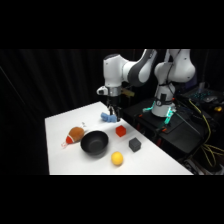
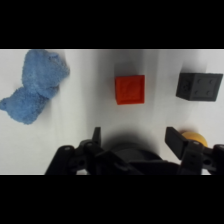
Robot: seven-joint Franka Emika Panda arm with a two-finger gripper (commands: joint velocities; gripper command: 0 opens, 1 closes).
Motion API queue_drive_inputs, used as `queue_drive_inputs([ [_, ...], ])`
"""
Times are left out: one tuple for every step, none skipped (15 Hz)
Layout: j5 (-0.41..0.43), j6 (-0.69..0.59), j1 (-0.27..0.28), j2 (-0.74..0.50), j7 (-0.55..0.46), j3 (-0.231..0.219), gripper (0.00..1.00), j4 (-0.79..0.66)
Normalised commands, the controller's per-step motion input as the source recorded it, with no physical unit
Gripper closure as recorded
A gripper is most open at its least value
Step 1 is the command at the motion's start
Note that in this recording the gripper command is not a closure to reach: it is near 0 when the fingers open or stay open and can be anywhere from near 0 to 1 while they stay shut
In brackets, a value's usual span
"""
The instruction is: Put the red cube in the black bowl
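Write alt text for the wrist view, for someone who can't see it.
Seen from above, the open gripper hangs over a white table, its two black fingers apart, with a red cube lying on the table just beyond them. A dark grey cube sits to the red cube's right, a blue fuzzy toy to its left, and a yellow-orange ball peeks from behind the right-hand finger.
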Motion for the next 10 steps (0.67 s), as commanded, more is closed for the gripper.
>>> queue_drive_inputs([
  [0.234, 0.50, -0.042, 0.10, -0.32, -0.022, 0.00, -0.19],
  [0.250, 0.47, -0.040, 0.12, -0.33, -0.009, 0.00, -0.16],
  [0.255, 0.42, -0.041, 0.12, -0.32, 0.007, 0.00, -0.13],
  [0.276, 0.38, -0.043, 0.11, -0.32, 0.027, 0.00, -0.14],
  [0.286, 0.34, -0.049, 0.09, -0.32, 0.048, 0.00, -0.14],
  [0.304, 0.30, -0.057, 0.07, -0.33, 0.072, 0.00, -0.14],
  [0.306, 0.27, -0.066, 0.05, -0.33, 0.092, 0.00, -0.14],
  [0.290, 0.24, -0.075, 0.03, -0.31, 0.105, 0.00, -0.12],
  [0.289, 0.23, -0.082, 0.02, -0.31, 0.119, 0.00, -0.12],
  [0.285, 0.21, -0.087, 0.01, -0.30, 0.129, 0.00, -0.12],
])
